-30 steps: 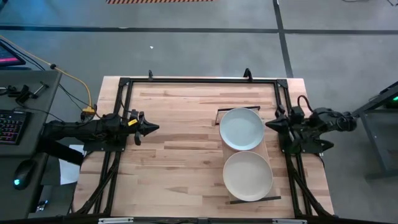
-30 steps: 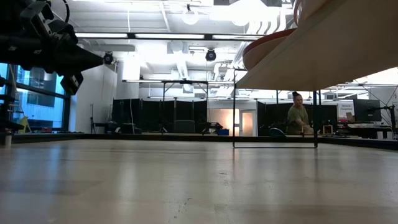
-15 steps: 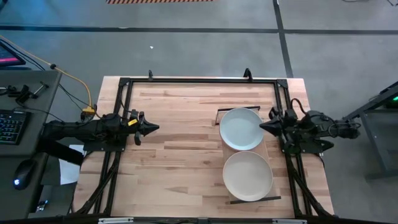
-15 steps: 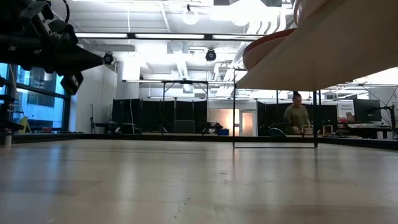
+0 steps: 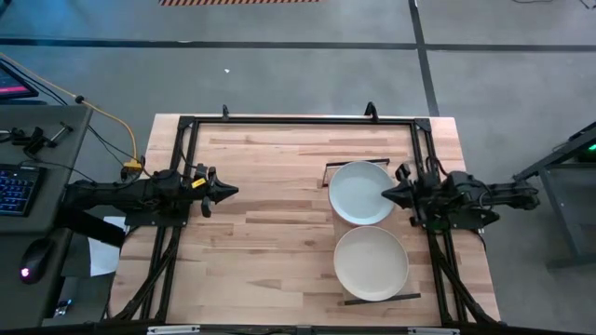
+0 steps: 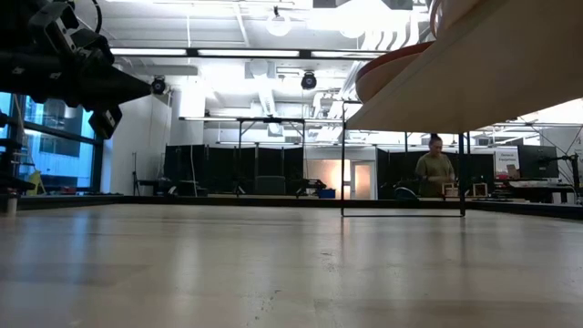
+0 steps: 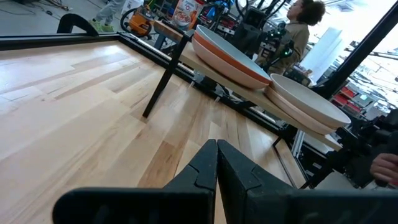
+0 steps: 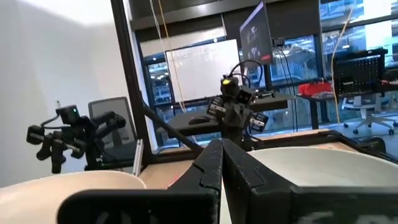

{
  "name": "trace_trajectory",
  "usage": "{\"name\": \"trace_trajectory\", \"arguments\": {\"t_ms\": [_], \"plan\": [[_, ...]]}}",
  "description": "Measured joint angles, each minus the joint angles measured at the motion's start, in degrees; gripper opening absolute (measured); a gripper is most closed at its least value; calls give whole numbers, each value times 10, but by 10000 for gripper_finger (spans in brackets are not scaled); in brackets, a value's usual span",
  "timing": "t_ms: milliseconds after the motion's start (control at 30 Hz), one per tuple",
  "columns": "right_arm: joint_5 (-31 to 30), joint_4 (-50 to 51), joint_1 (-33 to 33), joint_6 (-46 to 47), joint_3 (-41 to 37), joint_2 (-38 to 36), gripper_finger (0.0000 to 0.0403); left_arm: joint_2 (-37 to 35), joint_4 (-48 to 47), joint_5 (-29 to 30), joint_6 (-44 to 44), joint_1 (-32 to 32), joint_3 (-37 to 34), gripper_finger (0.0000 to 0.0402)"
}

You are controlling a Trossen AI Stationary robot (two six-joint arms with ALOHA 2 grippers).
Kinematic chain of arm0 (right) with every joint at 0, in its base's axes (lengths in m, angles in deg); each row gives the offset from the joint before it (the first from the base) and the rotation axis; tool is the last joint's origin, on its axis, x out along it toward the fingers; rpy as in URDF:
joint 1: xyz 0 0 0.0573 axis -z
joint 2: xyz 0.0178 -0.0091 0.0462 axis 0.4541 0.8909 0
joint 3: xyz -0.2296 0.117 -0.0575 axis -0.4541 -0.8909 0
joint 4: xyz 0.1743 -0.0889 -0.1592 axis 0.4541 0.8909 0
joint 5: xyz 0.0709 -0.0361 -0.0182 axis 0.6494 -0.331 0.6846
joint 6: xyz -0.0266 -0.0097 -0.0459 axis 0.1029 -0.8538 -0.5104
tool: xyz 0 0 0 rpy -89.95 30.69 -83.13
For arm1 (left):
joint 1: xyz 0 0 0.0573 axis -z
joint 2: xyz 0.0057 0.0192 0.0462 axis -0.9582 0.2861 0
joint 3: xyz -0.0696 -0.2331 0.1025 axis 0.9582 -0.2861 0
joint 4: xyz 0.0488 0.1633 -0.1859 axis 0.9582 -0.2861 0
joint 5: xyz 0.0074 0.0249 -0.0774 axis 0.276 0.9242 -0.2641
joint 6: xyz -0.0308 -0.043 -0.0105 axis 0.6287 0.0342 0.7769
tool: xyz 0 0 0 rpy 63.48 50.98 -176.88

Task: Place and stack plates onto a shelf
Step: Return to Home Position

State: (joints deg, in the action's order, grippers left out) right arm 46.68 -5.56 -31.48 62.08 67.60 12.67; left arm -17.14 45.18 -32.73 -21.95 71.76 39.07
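Two stacks of plates sit on the light-wood shelf [image 5: 399, 223] at the table's right side. The far stack is topped by a pale blue-grey plate [image 5: 358, 193], the near stack by a sage-cream plate [image 5: 371, 263]. In the left wrist view the far stack [image 7: 225, 53] shows terracotta and peach rims, and the near stack [image 7: 308, 101] looks cream. My left gripper [image 5: 231, 193] is shut and hovers over the table's left-middle. My right gripper [image 5: 385, 193] is shut, its tip over the right rim of the far stack. The lower plates are hidden.
The shelf stands raised on thin dark rails [image 5: 357, 163], its underside [image 6: 474, 77] looming over the low view. A black frame [image 5: 298, 119] borders the tabletop. Bare wood [image 5: 270, 233] lies between my left gripper and the shelf. A person [image 6: 435, 169] stands in the room beyond.
My right gripper has moved toward the table's left, from beside the shelf to over the right rim of the far plate stack, staying shut. The plates have not moved. The person in the background has shifted slightly.
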Motion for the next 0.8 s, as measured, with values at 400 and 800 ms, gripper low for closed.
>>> {"name": "trace_trajectory", "arguments": {"t_ms": [400,800], "plan": [[0,-19,0,-39,-16,2,0,0,0,0,0,0,0,0],[-4,10,0,-39,-16,2,0,0,0,0,0,0,0,0]]}}
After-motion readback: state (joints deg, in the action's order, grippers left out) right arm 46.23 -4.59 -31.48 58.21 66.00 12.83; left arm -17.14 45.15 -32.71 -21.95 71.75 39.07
